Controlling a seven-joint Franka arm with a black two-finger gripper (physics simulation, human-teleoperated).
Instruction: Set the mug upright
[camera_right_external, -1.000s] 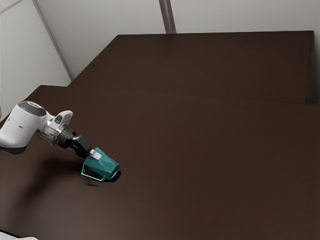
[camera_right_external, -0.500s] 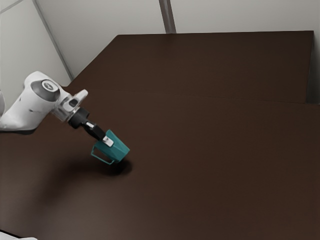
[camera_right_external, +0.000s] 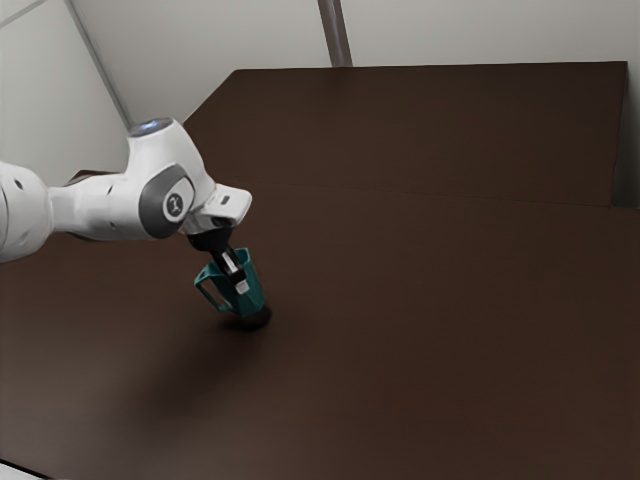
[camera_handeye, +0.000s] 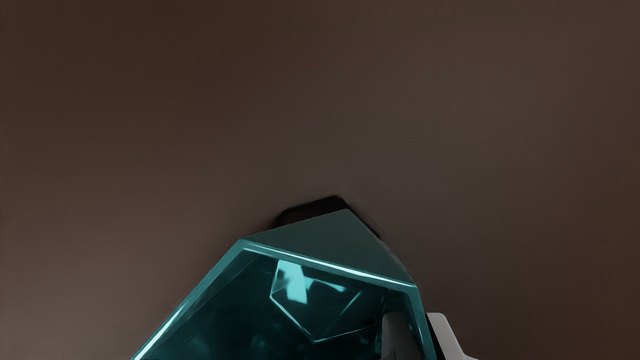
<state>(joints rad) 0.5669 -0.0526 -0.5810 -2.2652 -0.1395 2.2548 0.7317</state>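
Under claw (camera_right_external: 238, 281) and mug (camera_right_external: 254, 299), brown table (camera_right_external: 450, 320); beyond, pale wall (camera_right_external: 470, 30)

Now holds the mug (camera_right_external: 252, 300) much nearer upright than in both earlier pictures, with only a slight lean left, and farther toward the exterior view's right than a second ago. Points the gripper (camera_right_external: 239, 283) steeply downward instead of slantwise, beneath a higher-arched arm (camera_right_external: 160, 160). Carries the handle (camera_right_external: 199, 288) at the mug's side, toward the exterior view's left, rather than along the underside.
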